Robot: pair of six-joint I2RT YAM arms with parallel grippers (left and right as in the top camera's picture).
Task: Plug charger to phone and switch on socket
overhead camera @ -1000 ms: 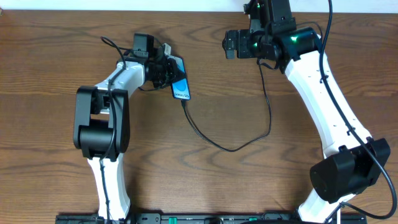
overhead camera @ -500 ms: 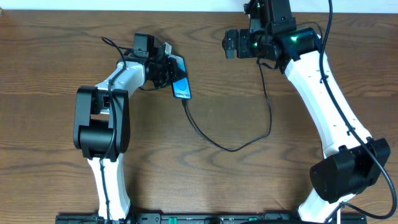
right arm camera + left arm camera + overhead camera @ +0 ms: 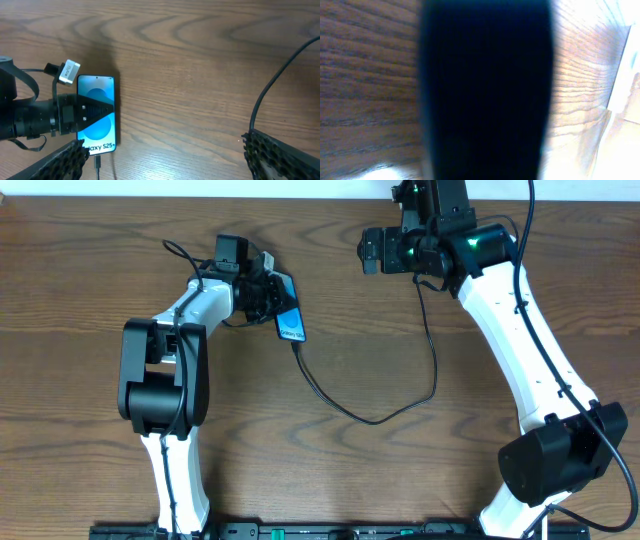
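Observation:
The phone point(image 3: 291, 321) is held above the wooden table with its blue screen up, also in the right wrist view as the phone point(image 3: 102, 90). My left gripper point(image 3: 272, 295) is shut, and its closed fingers point(image 3: 85, 112) grip the phone. The charger point(image 3: 375, 420) is a thin black cable. Its connector tip point(image 3: 97, 162) sits in the phone's lower end, and the cable loops right and up toward my right arm. My right gripper point(image 3: 368, 251) hovers open to the phone's right with nothing between its fingers point(image 3: 280, 155). The socket is out of view. A dark blur fills the left wrist view.
A small white tag point(image 3: 69, 71) on a black wire sticks out by the left wrist. A black cable point(image 3: 277, 87) hangs across the right of the right wrist view. The table's far edge point(image 3: 200, 192) runs along the top.

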